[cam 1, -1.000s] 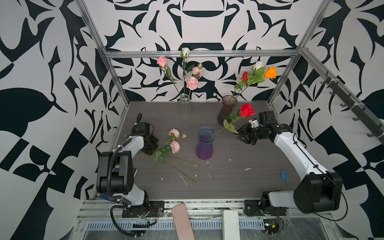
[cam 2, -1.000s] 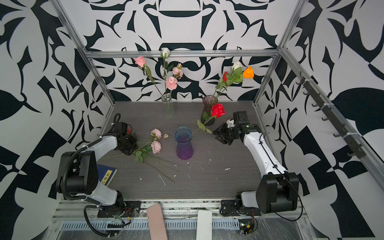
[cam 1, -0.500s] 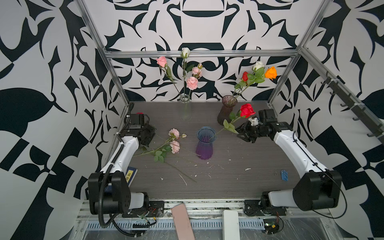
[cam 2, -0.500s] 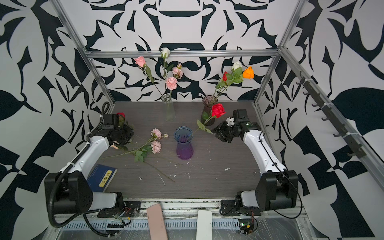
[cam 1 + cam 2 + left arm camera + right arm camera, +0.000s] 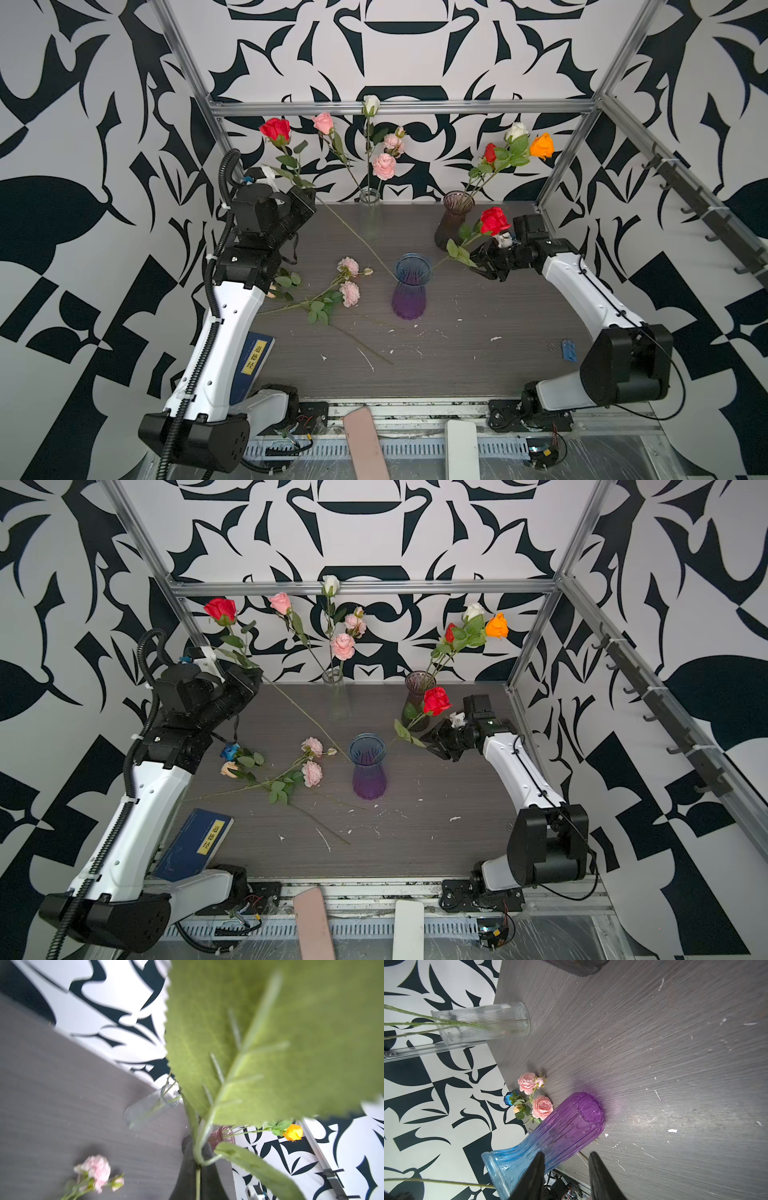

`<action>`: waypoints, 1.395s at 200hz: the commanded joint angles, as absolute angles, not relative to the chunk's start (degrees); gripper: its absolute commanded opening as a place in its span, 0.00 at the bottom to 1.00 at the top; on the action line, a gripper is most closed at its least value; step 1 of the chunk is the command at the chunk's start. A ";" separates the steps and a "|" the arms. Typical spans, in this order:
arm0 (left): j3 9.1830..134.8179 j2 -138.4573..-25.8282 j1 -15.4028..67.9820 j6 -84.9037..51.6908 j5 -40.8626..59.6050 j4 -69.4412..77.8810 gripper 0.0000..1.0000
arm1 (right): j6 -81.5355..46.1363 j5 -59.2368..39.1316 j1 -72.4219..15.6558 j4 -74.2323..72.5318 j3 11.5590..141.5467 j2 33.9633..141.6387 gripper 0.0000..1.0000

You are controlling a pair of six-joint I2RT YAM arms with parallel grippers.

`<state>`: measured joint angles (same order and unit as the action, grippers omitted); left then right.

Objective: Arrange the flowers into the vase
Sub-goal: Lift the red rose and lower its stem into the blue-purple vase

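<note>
1. The left gripper (image 5: 308,196) hangs above the table's 10 o'clock side. Its jaws are pinched together on the green stem of the upper red rose (image 5: 276,129), whose bloom sits high against the back wall at about 11 o'clock.
2. That stem slants down toward 4 o'clock and reaches the left rim of the blue-and-purple vase (image 5: 409,291), which stands upright near the middle of the table (image 5: 478,365). I cannot tell whether the stem's tip is inside the mouth.
3. The right gripper (image 5: 482,268) sits at 3 o'clock of that vase, about level with its mouth. Its jaws stand apart, and the right wrist view shows part of the vase and some tabletop beyond them.
4. The leaning red rose (image 5: 494,220) has its stem in the vase mouth and tips out toward 2 o'clock. Its leaves lie just beside the right gripper, but I cannot tell if they touch.
5. A pink spray (image 5: 349,286) lies flat at 9 o'clock of the vase. Farther out that way, near the left arm, are a blue bloom (image 5: 229,752) and a peach bloom (image 5: 227,768).
6. Along the 12 o'clock edge, a clear glass vase (image 5: 370,216) holds pink and white roses. At 1 o'clock a smoky vase (image 5: 453,220) holds white, orange and red ones.
7. A blue book (image 5: 195,845) lies in the 7 o'clock corner.
</note>
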<state>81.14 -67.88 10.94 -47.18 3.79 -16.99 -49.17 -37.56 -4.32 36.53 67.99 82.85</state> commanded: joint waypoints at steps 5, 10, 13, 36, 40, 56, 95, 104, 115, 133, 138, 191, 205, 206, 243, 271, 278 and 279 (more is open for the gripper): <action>85.36 -69.88 12.66 -43.18 2.99 -14.24 0.00 | -48.08 -38.85 -4.39 35.33 69.71 81.41 0.39; 86.03 -70.23 13.00 -42.64 2.99 -14.25 0.00 | -48.06 -38.85 -4.39 35.33 69.62 81.32 0.39; 86.44 -70.42 13.20 -42.29 2.94 -14.42 0.00 | -48.07 -38.85 -4.39 35.26 69.55 81.26 0.39; 89.48 -71.81 15.58 -38.80 1.80 -15.35 0.00 | -48.04 -38.91 -4.31 35.17 69.27 81.18 0.39; 90.01 -72.06 16.20 -37.99 1.41 -15.59 0.00 | -48.02 -38.93 -4.31 35.16 69.20 81.10 0.39; 92.07 -72.58 18.48 -34.46 -0.01 -16.93 0.00 | -47.99 -38.98 -4.13 35.09 69.00 81.04 0.39; 97.50 -77.15 26.30 -23.18 -5.54 -20.84 0.00 | -47.90 -39.29 -3.87 34.81 68.72 81.19 0.39; 98.14 -77.80 28.48 -20.28 -7.16 -21.24 0.00 | -47.90 -39.37 -3.78 34.68 68.65 81.22 0.39; 98.41 -78.58 31.04 -16.82 -9.12 -21.53 0.00 | -47.90 -39.51 -3.70 34.72 68.64 81.38 0.39; 98.40 -79.97 34.89 -12.04 -11.75 -21.47 0.00 | -47.90 -39.62 -3.62 34.63 68.69 81.44 0.39; 98.36 -80.38 35.63 -11.30 -12.14 -21.53 0.00 | -47.93 -39.64 -3.63 34.63 68.69 81.39 0.39; 95.59 -82.51 39.78 -12.73 -13.11 -21.45 0.00 | -47.72 -39.64 -3.29 35.16 68.41 80.91 0.39; 94.86 -82.86 40.78 -13.68 -13.23 -21.45 0.00 | -47.72 -39.64 -3.16 35.24 68.20 80.71 0.39; 94.80 -82.87 40.87 -13.74 -13.20 -21.45 0.00 | -47.72 -39.64 -3.16 35.24 68.25 80.70 0.39; 91.97 -83.06 43.00 -16.54 -13.14 -21.70 0.00 | -47.81 -39.47 -3.14 35.33 68.08 80.38 0.39; 90.39 -82.49 43.94 -16.87 -11.94 -21.95 0.08 | -47.90 -39.29 -3.15 35.42 68.11 79.98 0.39; 90.23 -82.38 44.03 -16.87 -11.75 -22.27 0.21 | -47.94 -39.24 -3.16 35.42 68.03 79.83 0.39; 90.20 -82.36 44.08 -16.87 -11.77 -22.29 0.23 | -47.97 -39.22 -3.12 35.42 67.98 79.86 0.39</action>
<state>91.11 -82.72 43.59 -15.90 -12.43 -22.28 -48.77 -38.79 -3.40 35.77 67.88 82.19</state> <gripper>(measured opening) 0.084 0.390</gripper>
